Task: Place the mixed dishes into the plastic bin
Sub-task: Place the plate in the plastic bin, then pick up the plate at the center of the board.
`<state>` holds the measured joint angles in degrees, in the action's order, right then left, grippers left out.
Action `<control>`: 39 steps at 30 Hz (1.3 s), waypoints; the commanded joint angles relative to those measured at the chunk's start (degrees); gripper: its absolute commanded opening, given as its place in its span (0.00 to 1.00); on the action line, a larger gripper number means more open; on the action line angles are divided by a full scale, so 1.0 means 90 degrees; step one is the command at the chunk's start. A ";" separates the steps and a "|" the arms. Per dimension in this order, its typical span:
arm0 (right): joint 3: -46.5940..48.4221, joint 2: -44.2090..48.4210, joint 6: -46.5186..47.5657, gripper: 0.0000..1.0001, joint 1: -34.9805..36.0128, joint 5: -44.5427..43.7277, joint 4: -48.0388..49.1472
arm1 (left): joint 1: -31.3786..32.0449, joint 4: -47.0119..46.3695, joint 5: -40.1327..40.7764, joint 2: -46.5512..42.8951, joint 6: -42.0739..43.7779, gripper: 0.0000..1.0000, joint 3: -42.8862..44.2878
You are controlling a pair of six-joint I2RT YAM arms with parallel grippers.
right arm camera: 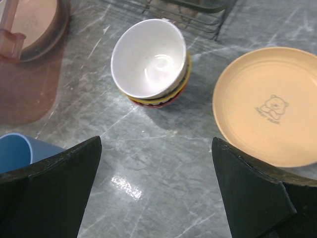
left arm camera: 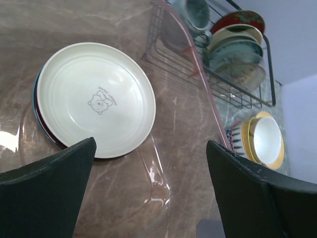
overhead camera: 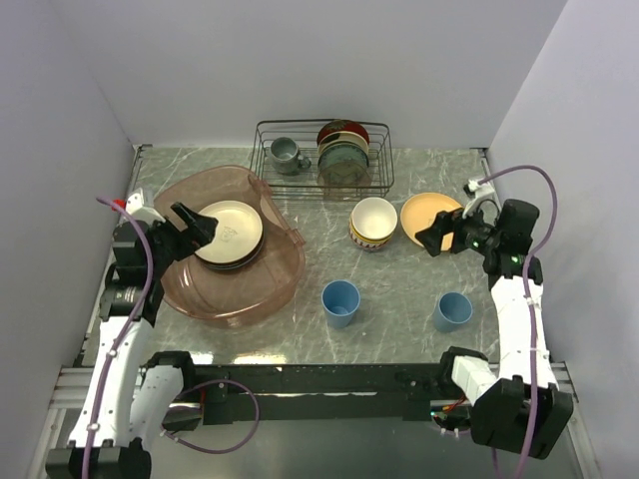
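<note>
Toward the left of the top external view, the plastic bin [overhead camera: 200,294] is sitting on the tabletop [overhead camera: 399,329] and is already holding a stack of plates, with the cream plate [overhead camera: 232,228] lying on top. To its right, the cream bowl [overhead camera: 374,215] nested in the red-patterned bowl [overhead camera: 371,240], the yellow-orange plate [overhead camera: 427,212], a light-blue cup [overhead camera: 340,301] and a second light-blue cup [overhead camera: 452,310] are waiting outside the bin, so the job is looking roughly half done.

Looking through the left wrist view, the left end effector [left arm camera: 151,191] is standing wide open, released and gripping nothing. The cream plate [left arm camera: 96,99] is lying below it inside the bin.

Looking through the right wrist view, the right end effector [right arm camera: 156,193] is likewise gaping fully, empty and touching nothing. The cream bowl [right arm camera: 148,57] is showing at upper centre and the yellow-orange plate [right arm camera: 270,104] at right.
</note>
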<state>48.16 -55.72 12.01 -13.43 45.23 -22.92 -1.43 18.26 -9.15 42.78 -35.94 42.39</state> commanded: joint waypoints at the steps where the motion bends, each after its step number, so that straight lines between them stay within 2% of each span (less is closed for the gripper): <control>1: -0.0136 0.0303 -0.0133 1.00 -0.0382 0.0355 0.0456 | -0.0026 -0.0319 -0.0653 -0.0388 0.0399 0.99 -0.0276; 11: -0.0302 0.0264 -0.0299 1.00 -0.0832 0.0238 0.0739 | -0.0026 -0.0885 -0.0810 -0.0516 0.1064 0.99 -0.0500; 17: -0.0322 0.0049 -0.0309 1.00 -0.0920 -0.0016 0.0808 | -0.0026 -0.0974 -0.0771 -0.0301 0.1425 0.99 -0.0306; 21: -0.0322 -0.0117 -0.0319 1.00 -0.1007 -0.0133 0.0857 | -0.0026 -0.0984 -0.0956 -0.0067 0.1454 0.99 -0.0189; 33: -0.0078 -0.0761 -0.0514 1.00 -0.1066 -0.0553 0.0906 | -0.0026 -0.0809 -0.0722 -0.0359 0.1591 0.99 -0.0238; 39: 0.0224 -0.1463 -0.0660 1.00 -0.1066 -0.0709 0.0799 | -0.0026 -0.0769 -0.0566 -0.0457 0.1611 0.99 -0.0267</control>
<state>46.24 -65.45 7.31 -22.55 40.84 -17.47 -1.43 12.32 -15.29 39.59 -22.94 38.59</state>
